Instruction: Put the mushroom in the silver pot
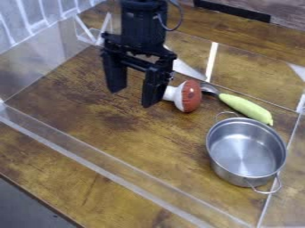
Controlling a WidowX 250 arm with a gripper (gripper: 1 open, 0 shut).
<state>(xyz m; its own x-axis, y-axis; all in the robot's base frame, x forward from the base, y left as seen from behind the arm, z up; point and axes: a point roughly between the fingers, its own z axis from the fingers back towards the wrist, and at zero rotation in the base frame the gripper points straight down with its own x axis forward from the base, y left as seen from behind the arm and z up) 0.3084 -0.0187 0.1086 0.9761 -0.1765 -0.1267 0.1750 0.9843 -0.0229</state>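
Observation:
The mushroom (185, 96) lies on its side on the wooden table, reddish-brown cap toward the right, white stem toward the left. My gripper (132, 85) hangs pointing down just left of it, open, with nothing between its black fingers (150, 89). The right finger partly hides the mushroom's stem. The silver pot (245, 151) stands empty at the front right, well apart from the gripper.
A metal spoon with a long yellow-green handle (245, 108) lies right of the mushroom. Clear acrylic walls (107, 158) fence the wooden table at the front, left and right. A clear acrylic wall stands behind the mushroom.

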